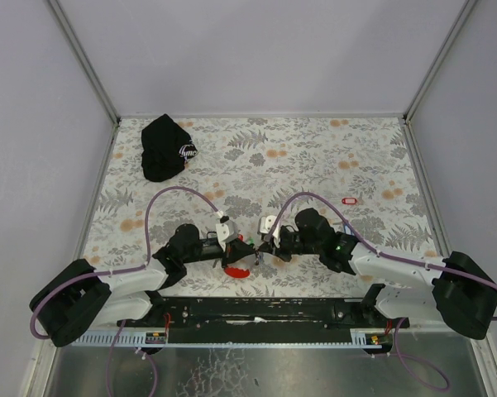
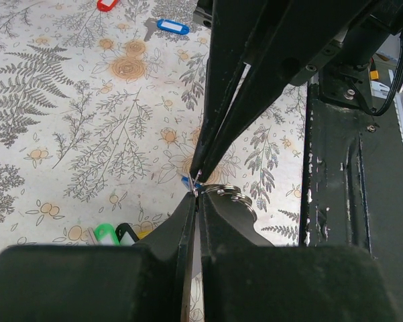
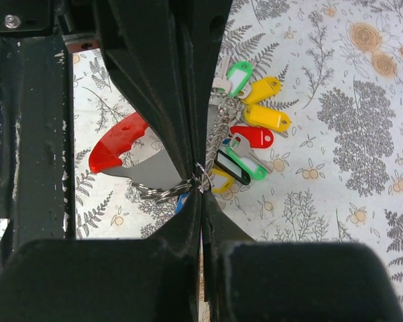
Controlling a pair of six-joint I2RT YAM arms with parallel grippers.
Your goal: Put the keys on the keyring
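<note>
In the top view the left gripper point(image 1: 250, 248) and right gripper point(image 1: 265, 246) meet tip to tip at the table's point(image 1: 314, 157) 6 o'clock, hiding what they hold. The cap point(image 1: 167, 147) lies at 11 o'clock, a lone red tag point(image 1: 350, 200) at 3. The right wrist view shows its jaws pressed together, pinching the thin ring point(image 3: 202, 176). The red piece point(image 3: 117, 144) lies at 9 o'clock of the tips, the bunched keys point(image 3: 255, 136) at 2. The left wrist view shows a blue key point(image 2: 171, 27) lying apart at 12 o'clock, and the left jaws closed on the ring's wire
</note>
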